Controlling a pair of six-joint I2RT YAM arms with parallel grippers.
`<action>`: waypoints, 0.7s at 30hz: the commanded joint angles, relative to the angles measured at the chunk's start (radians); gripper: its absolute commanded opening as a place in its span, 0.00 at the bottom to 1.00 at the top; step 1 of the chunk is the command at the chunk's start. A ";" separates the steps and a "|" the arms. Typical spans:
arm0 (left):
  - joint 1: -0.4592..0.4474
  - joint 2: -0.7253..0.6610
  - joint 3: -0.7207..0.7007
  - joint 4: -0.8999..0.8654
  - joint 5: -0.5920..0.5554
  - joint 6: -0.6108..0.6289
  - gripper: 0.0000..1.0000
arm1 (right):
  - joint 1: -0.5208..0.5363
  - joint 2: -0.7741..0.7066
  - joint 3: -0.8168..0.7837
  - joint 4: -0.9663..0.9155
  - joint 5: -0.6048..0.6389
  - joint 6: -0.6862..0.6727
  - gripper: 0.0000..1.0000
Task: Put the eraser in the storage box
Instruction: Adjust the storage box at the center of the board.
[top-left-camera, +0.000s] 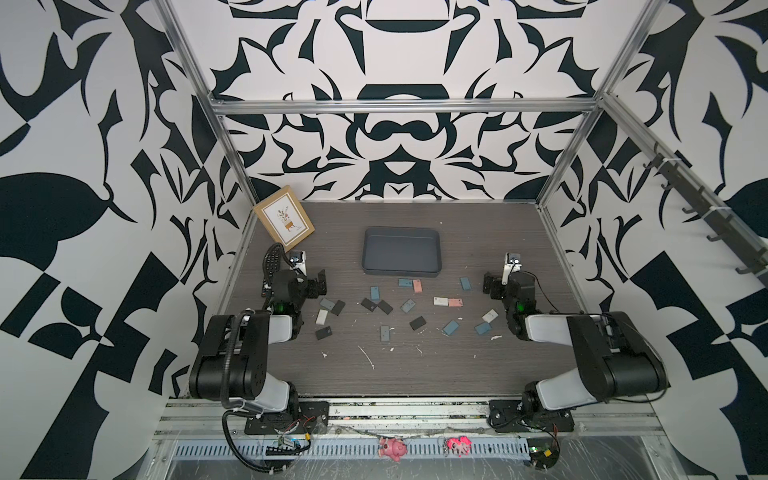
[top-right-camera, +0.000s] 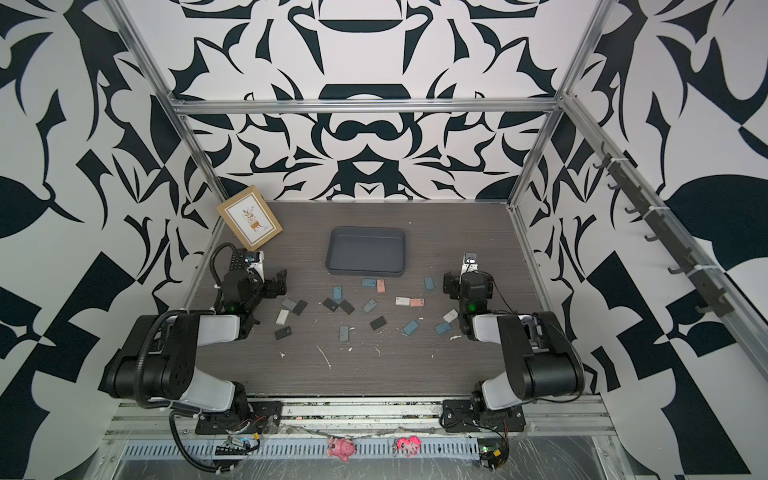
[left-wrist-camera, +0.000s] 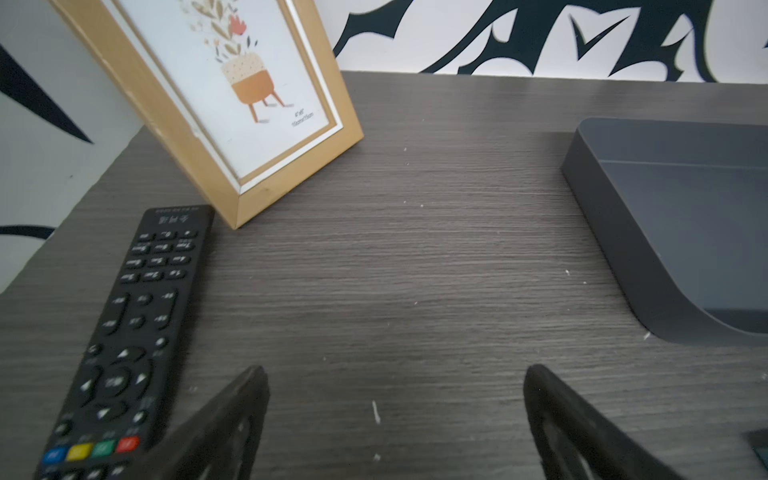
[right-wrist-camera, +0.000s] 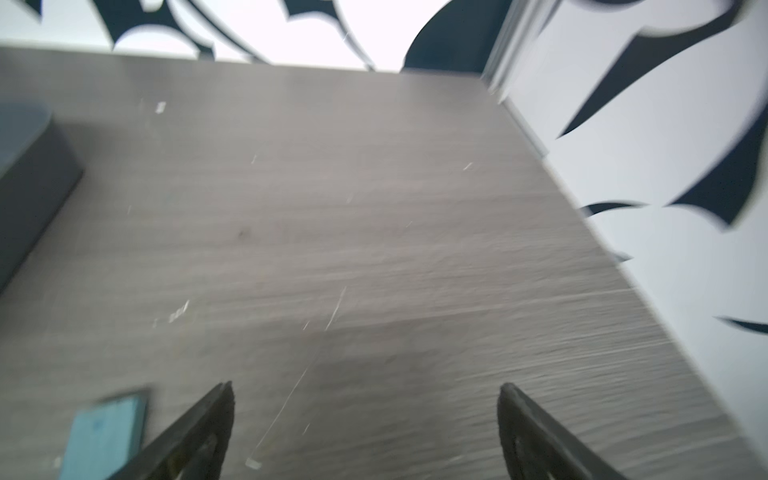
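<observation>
Both arms sit low at the sides of the tabletop (top-left-camera: 457, 374), one at the left edge and one at the right.

Left end effector (left-wrist-camera: 395, 374): released, jaws spread wide, only bare wood grain between them.
Right end effector (right-wrist-camera: 365, 390): also spread wide with nothing in it. That wrist view is smeared.

Storage box (top-left-camera: 401, 249): dark grey, centre-far, long side running left-right, clear in both top views.

Erasers (top-left-camera: 407, 306): I see small flat blocks scattered on the near side of the box between the arms. All of them are on the tabletop, outside the box.
- A blue-grey eraser (top-left-camera: 404, 283) touches a salmon eraser (top-left-camera: 417, 286), just near of the box's near rim.
- A blue eraser (top-left-camera: 465, 283) lies just left of the right end effector.
- A white eraser (top-left-camera: 440, 301) sits end to end with a pink eraser (top-left-camera: 456, 302), right of centre.
- A black eraser (top-left-camera: 417, 323) lies nearer to me, mid-table.

A remote control (left-wrist-camera: 124, 332) lies along the left edge beside the left end effector. Its far end is close to the tan picture frame (top-left-camera: 284, 219), which leans in the far-left corner; I can't tell if they touch. White crumbs (top-left-camera: 365, 357) litter the near half.
</observation>
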 joint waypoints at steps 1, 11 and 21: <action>0.005 -0.100 0.134 -0.286 -0.119 -0.083 0.99 | 0.002 -0.091 0.028 -0.072 0.111 0.045 1.00; -0.012 -0.183 0.563 -1.107 0.072 -0.358 0.99 | 0.004 -0.263 0.247 -0.591 -0.041 0.254 1.00; -0.099 -0.386 0.453 -1.113 0.195 -0.556 0.99 | 0.304 0.034 0.544 -0.870 -0.042 0.406 0.89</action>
